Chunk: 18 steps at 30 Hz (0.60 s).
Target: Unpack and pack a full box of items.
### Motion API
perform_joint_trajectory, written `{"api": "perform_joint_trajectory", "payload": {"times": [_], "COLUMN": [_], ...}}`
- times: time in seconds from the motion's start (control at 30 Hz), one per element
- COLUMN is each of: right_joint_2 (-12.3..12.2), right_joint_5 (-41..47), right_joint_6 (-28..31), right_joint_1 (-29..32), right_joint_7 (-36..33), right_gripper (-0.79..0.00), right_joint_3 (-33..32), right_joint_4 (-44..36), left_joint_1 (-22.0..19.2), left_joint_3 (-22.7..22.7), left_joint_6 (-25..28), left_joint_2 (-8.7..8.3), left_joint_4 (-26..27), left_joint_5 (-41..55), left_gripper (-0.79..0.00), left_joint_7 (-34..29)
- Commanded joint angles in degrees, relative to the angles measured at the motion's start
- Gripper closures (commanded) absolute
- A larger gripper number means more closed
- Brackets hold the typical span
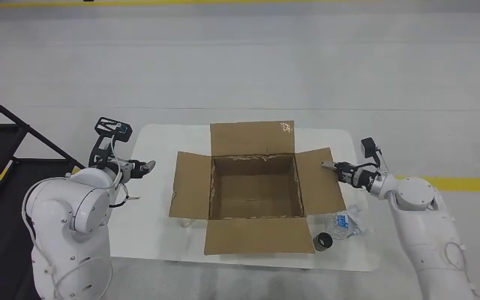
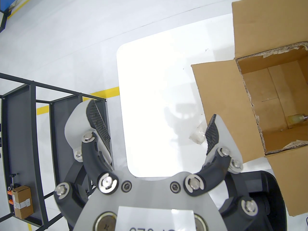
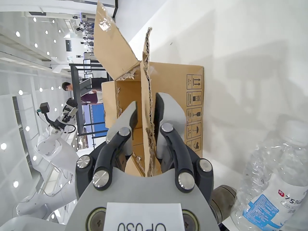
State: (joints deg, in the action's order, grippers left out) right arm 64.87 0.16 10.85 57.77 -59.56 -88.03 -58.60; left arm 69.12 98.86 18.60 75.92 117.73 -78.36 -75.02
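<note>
— Entered the right gripper (image 3: 145, 103) first?
— Entered as pinching the right flap (image 3: 146, 61) of the box (image 3: 173, 85). Found one finger (image 3: 131, 116) on the flap's inner face and the other on its outer face, with the torn edge in between.
— Noted the box's place from there?
— Noted directly ahead of that claw, standing open on the middle of the table (image 1: 161, 146), with all four flaps spread outward.
— Listed anything just beside that claw?
— Listed a clear water bottle (image 3: 272, 188) lying on the table close by, off the box's near right corner. Listed a small dark round item (image 1: 323, 241) next to it.
— Recorded the left gripper (image 2: 154, 111)?
— Recorded with fingers spread wide and holding nothing, above the table's left edge, near the left flap (image 2: 223, 106) but apart from it.
— Catalogued the contents?
— Spotted one small yellowish bottle (image 2: 297, 118) lying on the box floor. Logged a crumpled clear wrapper (image 2: 197, 134) on the table by the left flap, and a dark rack (image 2: 21, 133) off the table's left side.
</note>
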Motion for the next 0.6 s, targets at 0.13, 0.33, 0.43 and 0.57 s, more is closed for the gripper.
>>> {"api": "perform_joint_trajectory", "payload": {"times": [0.13,0.33,0.43,0.57], "right_joint_2": [-0.6,-1.3,-1.4,-1.2], "right_joint_5": [2.2,3.1,1.1,-1.6], "right_joint_6": [-3.3,-12.2,-17.3,-23.6], "right_joint_1": [0.8,5.7,8.3,10.0], "right_joint_7": [2.3,9.4,13.8,16.6], "right_gripper": [-0.785,-0.785,-0.554,0.0], "right_joint_3": [-2.0,-6.1,-6.8,-3.7], "right_joint_4": [-3.8,-19.2,-28.2,-37.3], "left_joint_1": [0.0,0.0,0.0,0.0], "left_joint_3": [0.0,0.0,0.0,0.0], "left_joint_6": [0.0,0.0,0.0,0.0], "left_joint_2": [0.0,0.0,0.0,0.0], "left_joint_4": [0.0,0.0,0.0,0.0], "left_joint_5": [0.0,0.0,0.0,0.0], "left_gripper": [-0.785,-0.785,-0.785,-0.785], "left_joint_7": [0.0,0.0,0.0,0.0]}}
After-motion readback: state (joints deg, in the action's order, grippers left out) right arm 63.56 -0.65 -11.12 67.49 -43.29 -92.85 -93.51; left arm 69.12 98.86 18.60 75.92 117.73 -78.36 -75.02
